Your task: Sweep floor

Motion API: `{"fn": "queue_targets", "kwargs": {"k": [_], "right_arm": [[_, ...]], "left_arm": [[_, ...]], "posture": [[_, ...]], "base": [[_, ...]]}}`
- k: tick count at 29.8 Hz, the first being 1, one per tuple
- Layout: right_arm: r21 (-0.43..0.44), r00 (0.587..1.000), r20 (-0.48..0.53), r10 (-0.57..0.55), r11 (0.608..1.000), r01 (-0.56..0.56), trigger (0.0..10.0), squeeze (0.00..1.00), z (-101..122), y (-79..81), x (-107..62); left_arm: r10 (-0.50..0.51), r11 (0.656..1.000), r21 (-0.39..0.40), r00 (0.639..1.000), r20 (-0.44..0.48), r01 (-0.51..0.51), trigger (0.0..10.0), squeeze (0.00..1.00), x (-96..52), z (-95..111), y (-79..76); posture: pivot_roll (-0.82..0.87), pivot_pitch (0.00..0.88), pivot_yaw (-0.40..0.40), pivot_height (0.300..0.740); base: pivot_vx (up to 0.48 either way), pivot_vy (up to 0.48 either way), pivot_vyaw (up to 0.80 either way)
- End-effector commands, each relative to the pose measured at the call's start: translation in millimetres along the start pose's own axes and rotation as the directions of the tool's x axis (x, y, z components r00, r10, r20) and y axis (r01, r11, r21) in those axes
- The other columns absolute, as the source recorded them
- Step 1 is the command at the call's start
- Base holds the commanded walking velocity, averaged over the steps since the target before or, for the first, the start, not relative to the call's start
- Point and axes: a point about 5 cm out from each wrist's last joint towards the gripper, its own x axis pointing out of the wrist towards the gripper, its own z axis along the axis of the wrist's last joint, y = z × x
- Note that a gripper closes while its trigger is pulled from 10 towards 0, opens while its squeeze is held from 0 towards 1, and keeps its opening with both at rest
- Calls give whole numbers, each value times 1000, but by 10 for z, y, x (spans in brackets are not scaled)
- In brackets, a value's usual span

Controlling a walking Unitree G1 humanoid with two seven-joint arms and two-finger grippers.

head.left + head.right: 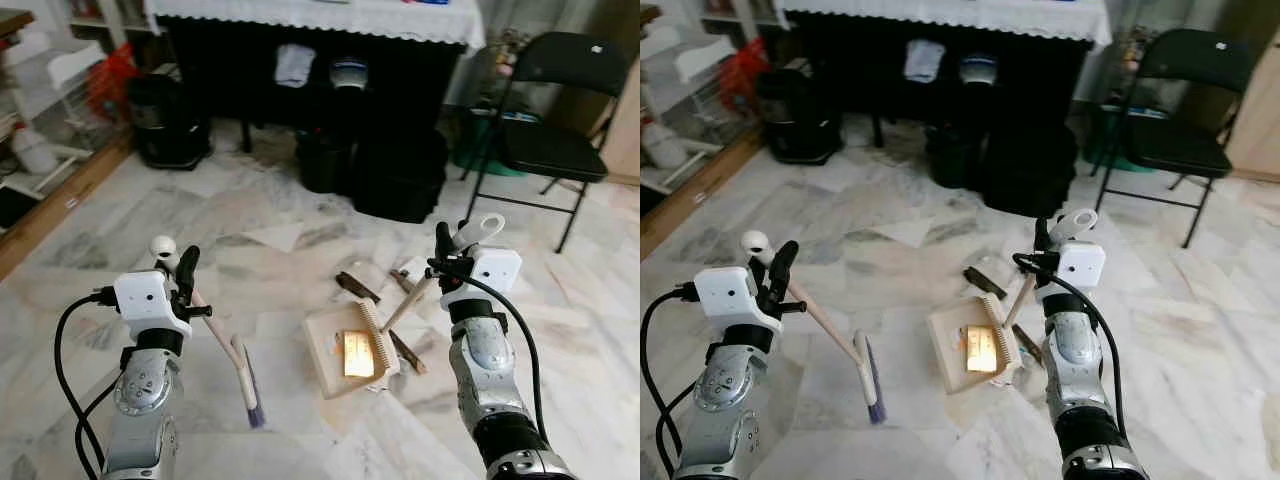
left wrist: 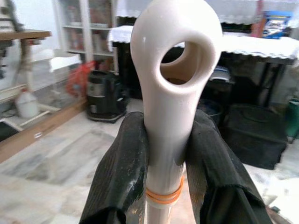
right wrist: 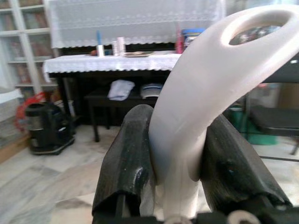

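Observation:
My left gripper point(image 1: 180, 268) is shut on the cream handle point(image 2: 173, 93) of a long-handled broom. Its purple bristles point(image 1: 252, 395) rest on the marble floor, left of the dustpan. In the left wrist view the black fingers point(image 2: 121, 172) clamp the handle just below its hanging loop. My right gripper point(image 1: 448, 252) is shut on the dustpan's handle point(image 3: 196, 102), which slants down to the cream dustpan point(image 1: 338, 352) lying on the floor between my arms. A yellowish patch shows inside the pan. Brown scraps point(image 1: 356, 287) lie beyond the pan, and another scrap point(image 1: 408, 352) lies at its right.
A table with a white cloth point(image 1: 320, 20) stands ahead, with black bags point(image 1: 400, 170) and bins under it. A black folding chair point(image 1: 560, 110) is at the right, a black appliance point(image 1: 165, 120) at the left. A wooden sill point(image 1: 60, 200) and shelves line the left wall.

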Motion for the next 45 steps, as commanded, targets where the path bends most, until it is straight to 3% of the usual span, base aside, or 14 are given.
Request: {"fn": "queue_targets", "kwargs": {"k": [1,33,45], "right_arm": [[12,997,77,-5,1000,4,10000,0,181,15,115],[20,998,66,7,1000,-8,10000,0,186,19,161],[23,998,66,13,1000,-15,10000,0,191,25,178]], "left_arm": [[-5,1000,27,999,49,4,10000,0,52,123,-14],[10,1000,5,1000,8,-11,10000,0,53,76,-34],[8,1000,-7,1000,4,-8,10000,0,63,73,-54]], "posture": [[2,64,-32,740],[-1,86,-36,740],[1,79,-38,740]], "base": [[0,0,769],[0,0,770],[0,192,772]]}}
